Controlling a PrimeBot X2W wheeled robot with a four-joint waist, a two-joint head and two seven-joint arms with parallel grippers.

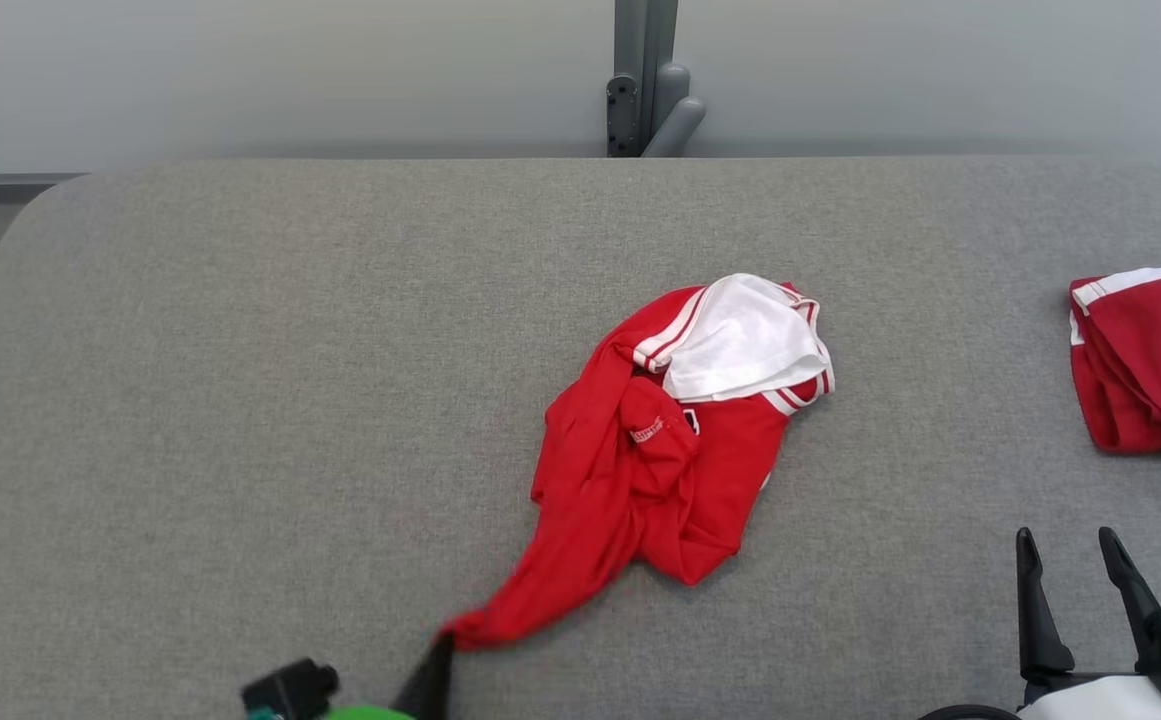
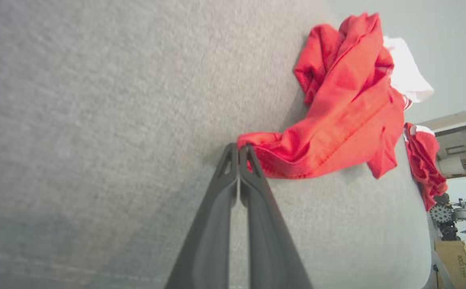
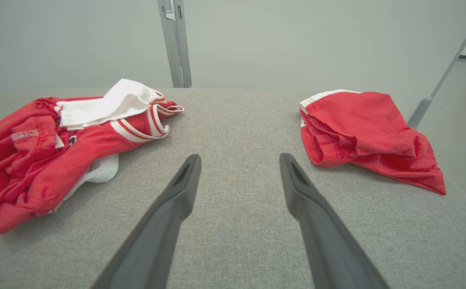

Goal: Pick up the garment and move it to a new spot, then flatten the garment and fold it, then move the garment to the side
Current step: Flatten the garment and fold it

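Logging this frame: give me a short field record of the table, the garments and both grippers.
surface: grey padded table
target: red-and-white garment, crumpled mid-table, one corner drawn out toward the robot
other: second garment, red, bunched at the table's right edge
left gripper: shut, apparently pinching that drawn-out corner
right gripper: open, empty, over bare table between the garments
progress: not yet flattened or folded

The left gripper [image 2: 239, 150] comes in low at the bottom edge by the robot's left side, its two dark fingers [image 2: 265, 208] pressed together toward their ends, tips reaching forward. The right gripper [image 1: 1065, 540] sits at the lower right on its pale wrist [image 1: 1090, 700], fingers pointing straight ahead and spread wide apart
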